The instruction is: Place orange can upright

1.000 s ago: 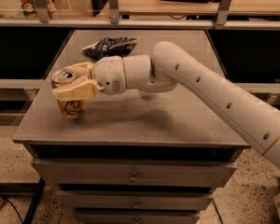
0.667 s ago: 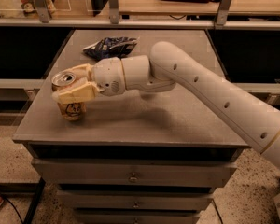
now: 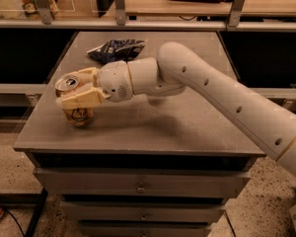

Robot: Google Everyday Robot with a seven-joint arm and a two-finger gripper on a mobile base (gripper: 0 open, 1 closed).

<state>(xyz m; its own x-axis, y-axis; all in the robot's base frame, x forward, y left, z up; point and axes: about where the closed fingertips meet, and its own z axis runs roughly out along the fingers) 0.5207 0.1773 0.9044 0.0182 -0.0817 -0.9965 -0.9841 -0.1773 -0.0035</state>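
Observation:
The orange can is at the left front of the grey cabinet top. It stands nearly upright with its silver top tilted slightly toward the left. Its base looks to be on or just above the surface. My gripper reaches in from the right, and its cream fingers are open around the can's upper half, hiding part of the can's body.
A dark blue shiny snack bag lies at the back of the cabinet top, behind my wrist. The cabinet's left edge is close to the can. Drawers are below the front edge. A shelf rail runs behind.

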